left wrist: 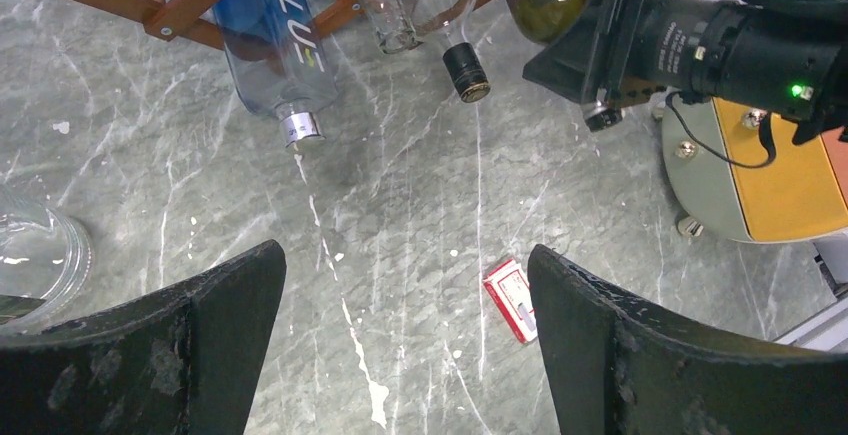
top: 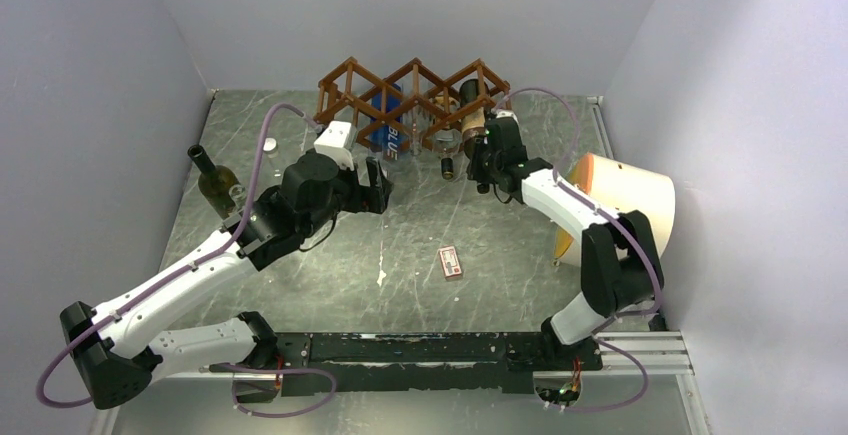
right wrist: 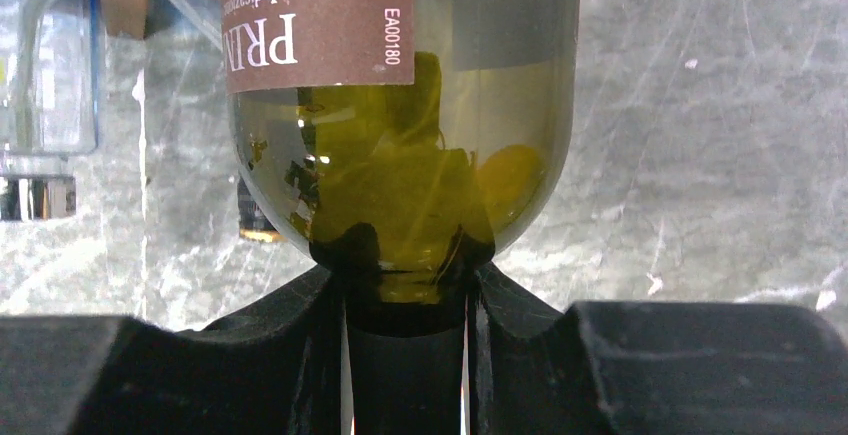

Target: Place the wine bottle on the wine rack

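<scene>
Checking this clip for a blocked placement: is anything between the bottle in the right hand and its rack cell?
Nothing visible. The right hand grips the neck of the wine bottle, whose body appears to sit in the right cell of the wine rack. The blue bottle and dark-capped bottle occupy neighbouring cells.

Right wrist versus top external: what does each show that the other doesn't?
Only right wrist: the right tool shut on the neck of the wine bottle, and the print on its brown label.
Only top external: the whole wine rack, a green bottle standing on the table at left, and a small red box.
Both: the wine bottle in the rack's right cell, with the blue bottle beside it.
</scene>
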